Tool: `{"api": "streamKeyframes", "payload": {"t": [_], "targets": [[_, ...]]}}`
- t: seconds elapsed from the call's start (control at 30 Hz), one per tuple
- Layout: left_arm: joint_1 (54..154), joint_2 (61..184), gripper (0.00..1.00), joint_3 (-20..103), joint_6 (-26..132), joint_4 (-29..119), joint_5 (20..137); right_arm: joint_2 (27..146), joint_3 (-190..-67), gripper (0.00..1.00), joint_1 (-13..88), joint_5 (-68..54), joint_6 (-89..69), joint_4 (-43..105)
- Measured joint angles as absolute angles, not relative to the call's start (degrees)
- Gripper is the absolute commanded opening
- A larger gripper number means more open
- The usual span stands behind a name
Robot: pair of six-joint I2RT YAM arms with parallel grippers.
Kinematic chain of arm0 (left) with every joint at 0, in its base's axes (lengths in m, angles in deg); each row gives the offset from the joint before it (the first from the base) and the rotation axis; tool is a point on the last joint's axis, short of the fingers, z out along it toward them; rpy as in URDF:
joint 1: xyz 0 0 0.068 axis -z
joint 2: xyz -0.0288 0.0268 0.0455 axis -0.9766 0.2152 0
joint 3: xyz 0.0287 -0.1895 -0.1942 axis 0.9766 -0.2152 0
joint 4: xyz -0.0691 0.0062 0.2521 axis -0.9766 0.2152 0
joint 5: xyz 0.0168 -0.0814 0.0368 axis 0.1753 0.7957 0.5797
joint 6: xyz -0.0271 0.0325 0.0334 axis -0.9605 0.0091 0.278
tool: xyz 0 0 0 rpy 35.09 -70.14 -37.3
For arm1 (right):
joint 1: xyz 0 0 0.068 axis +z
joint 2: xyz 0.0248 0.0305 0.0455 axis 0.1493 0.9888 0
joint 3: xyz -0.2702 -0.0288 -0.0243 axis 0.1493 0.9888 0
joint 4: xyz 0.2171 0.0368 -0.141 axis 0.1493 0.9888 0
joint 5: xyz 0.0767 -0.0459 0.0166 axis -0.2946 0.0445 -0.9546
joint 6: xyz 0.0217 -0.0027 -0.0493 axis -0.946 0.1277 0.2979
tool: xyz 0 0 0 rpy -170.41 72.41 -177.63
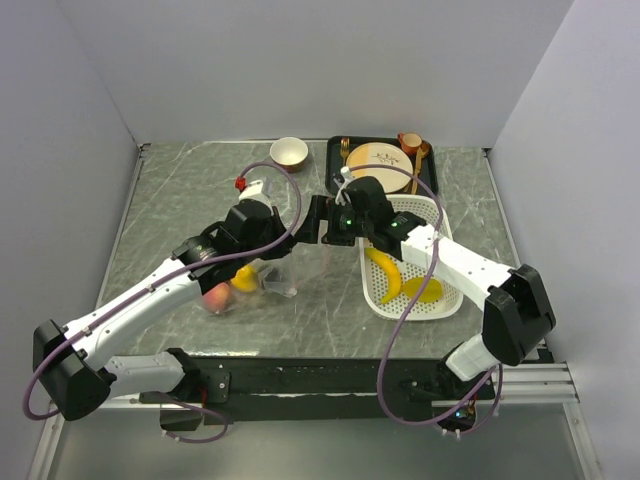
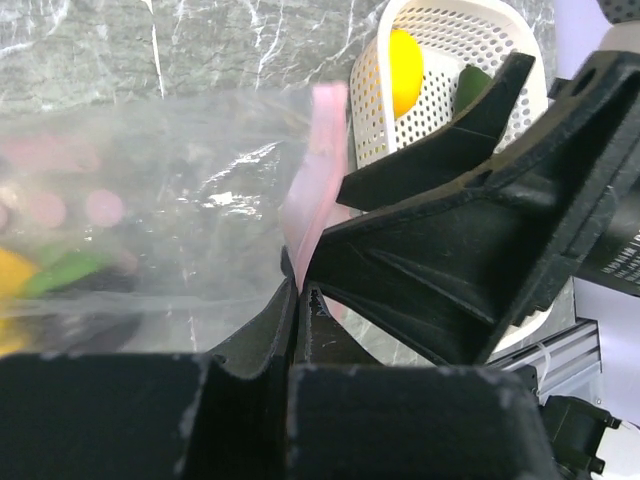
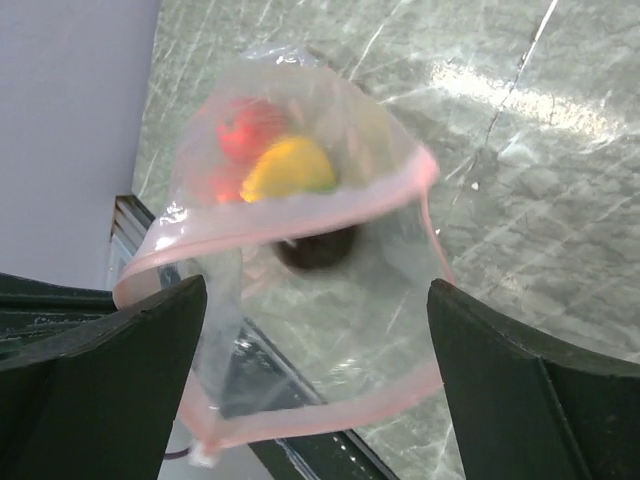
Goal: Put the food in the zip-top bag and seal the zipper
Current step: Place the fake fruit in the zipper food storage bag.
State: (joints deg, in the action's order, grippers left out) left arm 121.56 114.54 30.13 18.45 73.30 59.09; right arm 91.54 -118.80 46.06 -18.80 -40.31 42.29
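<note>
The clear zip-top bag [image 1: 272, 278] lies left of the white basket with its mouth held up. My left gripper [image 2: 298, 290] is shut on the pale pink zipper [image 2: 318, 170] at one side of the mouth. My right gripper [image 3: 316, 300] stands open just above the mouth, nothing between its fingers [image 3: 120, 350]. Through the open zipper [image 3: 300, 215] I see a blurred dark purple ball [image 3: 318, 248] just inside, with a yellow fruit [image 3: 290, 168] and a red apple [image 3: 245, 130] deeper in. In the top view my right gripper [image 1: 322, 228] faces my left gripper [image 1: 290, 240]. A banana [image 1: 385, 272] and a yellow piece [image 1: 425, 290] lie in the basket.
The white perforated basket [image 1: 440, 225] stands right of the bag, close under my right arm. Behind it a dark tray [image 1: 335, 150] holds a beige plate [image 1: 375, 158] and a cup. A white bowl [image 1: 289, 152] stands at the back. Grey walls close in on both sides.
</note>
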Motion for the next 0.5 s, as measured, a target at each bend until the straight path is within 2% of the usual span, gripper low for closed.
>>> {"api": "streamKeyframes", "payload": {"t": [0.2, 0.33, 0.5], "targets": [[121.5, 114.5, 0.01, 30.1, 18.4, 73.4, 58.6, 87.7, -118.6, 1.00, 46.0, -13.7, -39.6, 44.6], [121.6, 114.5, 0.01, 30.1, 18.4, 73.5, 58.5, 80.3, -116.9, 1.00, 45.0, -7.2, -39.4, 46.2], [121.6, 114.5, 0.01, 30.1, 18.4, 73.6, 58.4, 74.7, -114.4, 1.00, 38.4, 0.7, -39.4, 49.5]]}}
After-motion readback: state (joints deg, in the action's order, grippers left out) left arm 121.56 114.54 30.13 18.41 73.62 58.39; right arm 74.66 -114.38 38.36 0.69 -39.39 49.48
